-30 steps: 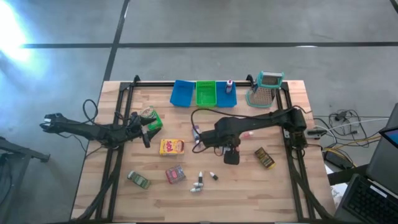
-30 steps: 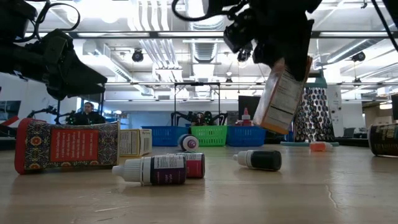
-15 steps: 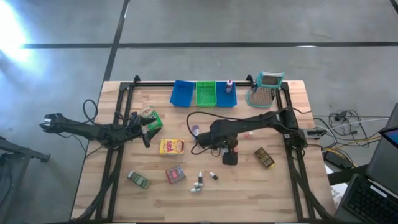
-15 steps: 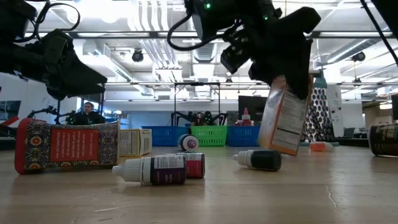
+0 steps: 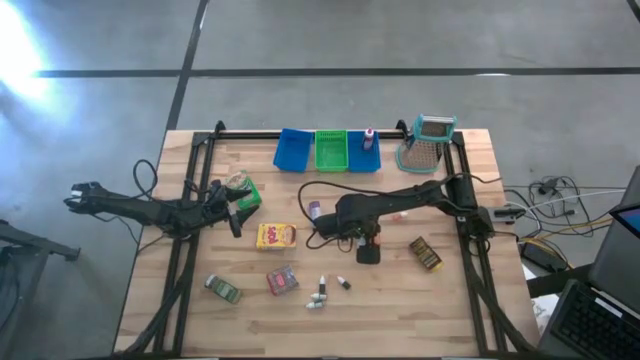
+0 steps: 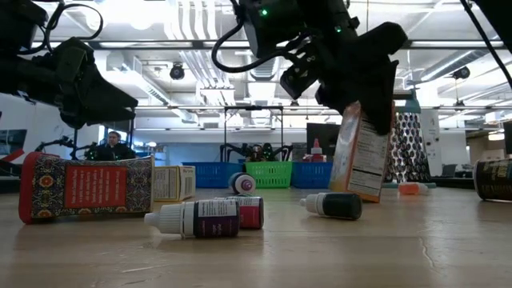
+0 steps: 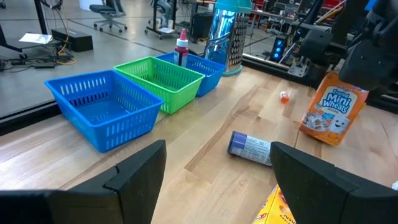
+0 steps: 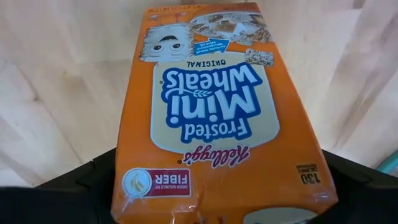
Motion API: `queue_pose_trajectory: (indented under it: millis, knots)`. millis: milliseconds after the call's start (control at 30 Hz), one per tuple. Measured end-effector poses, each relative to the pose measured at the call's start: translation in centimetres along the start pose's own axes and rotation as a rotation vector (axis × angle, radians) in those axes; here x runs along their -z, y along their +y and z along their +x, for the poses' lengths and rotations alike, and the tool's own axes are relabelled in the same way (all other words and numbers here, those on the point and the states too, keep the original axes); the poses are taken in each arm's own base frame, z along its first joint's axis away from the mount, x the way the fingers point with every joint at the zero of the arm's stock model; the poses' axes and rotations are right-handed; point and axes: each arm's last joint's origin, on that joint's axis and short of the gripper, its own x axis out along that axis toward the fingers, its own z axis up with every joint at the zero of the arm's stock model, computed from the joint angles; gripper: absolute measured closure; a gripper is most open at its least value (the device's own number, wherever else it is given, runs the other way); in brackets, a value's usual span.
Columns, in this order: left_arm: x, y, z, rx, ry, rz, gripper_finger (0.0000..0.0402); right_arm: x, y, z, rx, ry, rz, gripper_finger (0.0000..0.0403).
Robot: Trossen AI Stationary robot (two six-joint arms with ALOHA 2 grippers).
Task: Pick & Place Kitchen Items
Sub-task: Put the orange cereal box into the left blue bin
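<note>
Cereal box (image 6: 364,152) upright btwn bins (image 5: 328,150) & bottles (image 5: 327,289)

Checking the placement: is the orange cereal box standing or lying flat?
Standing, slightly tilted: the orange cereal box rests its bottom edge on the table, top under the right pincer.

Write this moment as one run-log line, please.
right gripper: at top of orange Mini-Wheats box, box standing on table | left gripper: open, waiting at table's left
</note>
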Motion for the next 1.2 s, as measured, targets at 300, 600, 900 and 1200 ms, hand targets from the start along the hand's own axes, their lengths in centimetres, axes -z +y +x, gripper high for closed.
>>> queue_pose_trajectory:
  millis: [300, 600, 900, 1200]
  knots:
    - [0.0, 0.0, 0.0, 0.0, 0.0, 0.0, 0.0108, 0.1, 0.8, -0.5, 0.028, -0.028, -0.026, 0.005]
    - [0.0, 0.0, 0.0, 0.0, 0.0, 0.0, 0.0108, 0.3, 1.9, -2.0, 0.078, -0.096, -0.049, 0.0054]
    - [0.0, 0.0, 0.0, 0.0, 0.0, 0.0, 0.0108, 0.1, 2.1, -2.1, 0.077, -0.12, -0.067, 0.004]
    - [0.0, 0.0, 0.0, 0.0, 0.0, 0.0, 0.0108, -0.2, 2.2, -2.2, 0.085, -0.154, -0.066, 0.0039]
